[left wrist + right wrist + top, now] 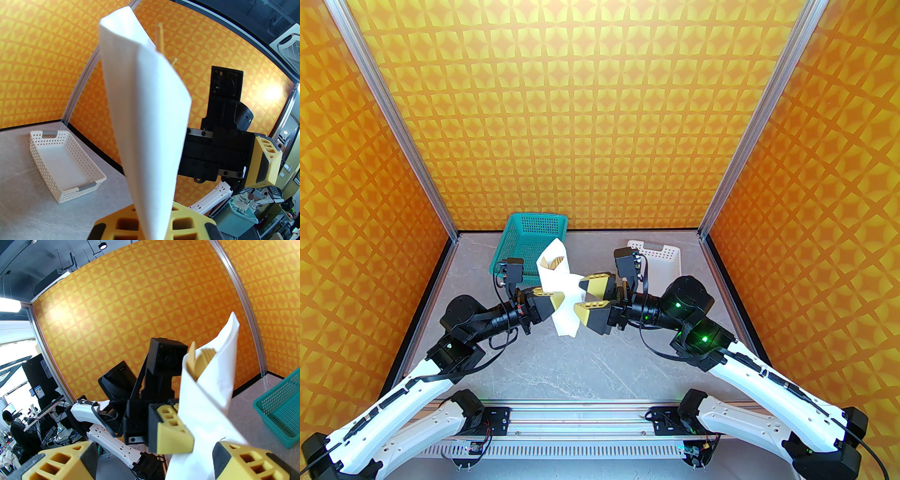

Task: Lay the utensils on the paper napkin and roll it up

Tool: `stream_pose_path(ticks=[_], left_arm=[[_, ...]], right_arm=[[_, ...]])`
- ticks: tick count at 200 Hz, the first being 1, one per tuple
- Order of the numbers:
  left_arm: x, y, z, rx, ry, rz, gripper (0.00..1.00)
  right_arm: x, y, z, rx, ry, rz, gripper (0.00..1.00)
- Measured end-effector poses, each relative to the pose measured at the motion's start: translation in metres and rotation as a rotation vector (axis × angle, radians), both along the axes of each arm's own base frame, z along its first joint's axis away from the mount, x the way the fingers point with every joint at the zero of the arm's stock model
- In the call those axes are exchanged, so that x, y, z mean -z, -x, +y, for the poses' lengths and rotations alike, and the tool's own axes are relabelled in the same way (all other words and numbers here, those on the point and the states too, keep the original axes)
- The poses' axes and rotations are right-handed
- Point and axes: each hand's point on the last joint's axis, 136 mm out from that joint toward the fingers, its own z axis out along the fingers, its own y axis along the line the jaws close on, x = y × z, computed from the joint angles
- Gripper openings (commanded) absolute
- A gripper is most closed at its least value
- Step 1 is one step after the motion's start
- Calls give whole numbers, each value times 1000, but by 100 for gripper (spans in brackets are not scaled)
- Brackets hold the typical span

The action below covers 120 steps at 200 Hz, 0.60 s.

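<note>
The paper napkin (561, 286) is rolled into a white cone and held up off the table. Tan tips of the utensils (551, 262) poke out of its open top, also seen in the right wrist view (198, 361) and faintly in the left wrist view (160, 35). My left gripper (555, 302) is shut on the lower part of the napkin (145, 117). My right gripper (586, 296) stands open from the right. The napkin's lower part (211, 408) passes between its fingers (246, 462), close to one; contact cannot be told.
A teal mesh basket (534, 229) stands at the back left, just behind the raised roll. A white perforated basket (661, 255) sits at the back right, behind my right wrist. Orange patterned walls close in three sides. Grey tabletop (590, 365) lies below the arms.
</note>
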Motion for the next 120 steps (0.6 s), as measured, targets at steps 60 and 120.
stream_pose_path(ticks=[60, 120], left_arm=[[0, 1, 0, 2, 0, 0, 0], [1, 1, -1, 6, -1, 1, 0]], right_arm=[[11, -9, 4, 22, 30, 24, 85], [17, -8, 6, 10, 34, 42, 79]])
